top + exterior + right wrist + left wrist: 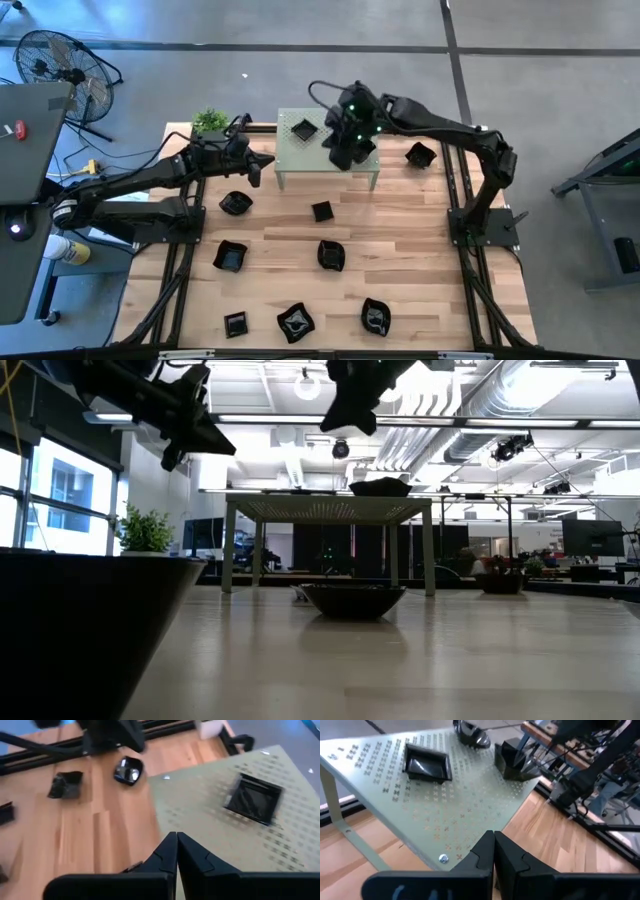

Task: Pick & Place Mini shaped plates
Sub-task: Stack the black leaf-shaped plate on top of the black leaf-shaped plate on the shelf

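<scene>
right hand (345, 150) over stand (300, 160) | square plate (303, 129) beside | left hand (262, 165) near, likely empty

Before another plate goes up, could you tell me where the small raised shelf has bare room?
The raised shelf is bare along its front, between the square plate and the front edge. The right gripper crowds its right half.

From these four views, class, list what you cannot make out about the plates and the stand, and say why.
- High view: the stand is half covered by the right gripper, so anything beneath it is hidden.
- Low view: a near plate shows only side-on; its outline is unreadable.
- Right wrist view: the square plate is blurred.
</scene>
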